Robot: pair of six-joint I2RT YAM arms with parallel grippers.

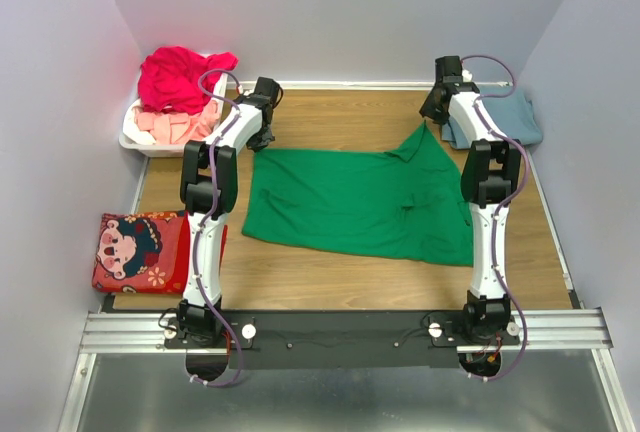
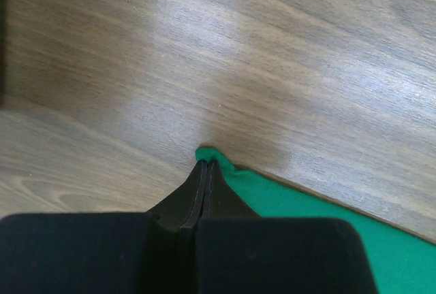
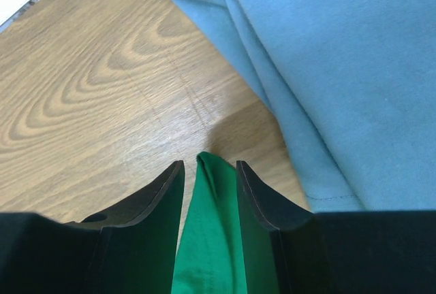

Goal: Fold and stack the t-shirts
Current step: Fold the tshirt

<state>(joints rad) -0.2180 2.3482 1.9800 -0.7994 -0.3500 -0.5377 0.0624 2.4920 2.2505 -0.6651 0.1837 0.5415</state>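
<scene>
A bright green t-shirt (image 1: 350, 202) lies spread flat across the middle of the table. My left gripper (image 1: 262, 140) is at its far left corner, and in the left wrist view the gripper (image 2: 206, 165) is shut with the green corner (image 2: 327, 219) poking out past the tips. My right gripper (image 1: 430, 122) is at the far right corner, which rises in a peak. Its jaws (image 3: 210, 168) stand apart around a standing fold of green cloth (image 3: 211, 239), with a gap on the left side. A folded blue-grey t-shirt (image 1: 515, 117) (image 3: 340, 69) lies just right of it.
A white basket (image 1: 135, 142) at the far left holds a magenta-red tee (image 1: 180, 77) and a pale pink one (image 1: 165, 127). A red cartoon-print cushion (image 1: 140, 252) lies at the left edge beside the left arm. Walls close in on three sides.
</scene>
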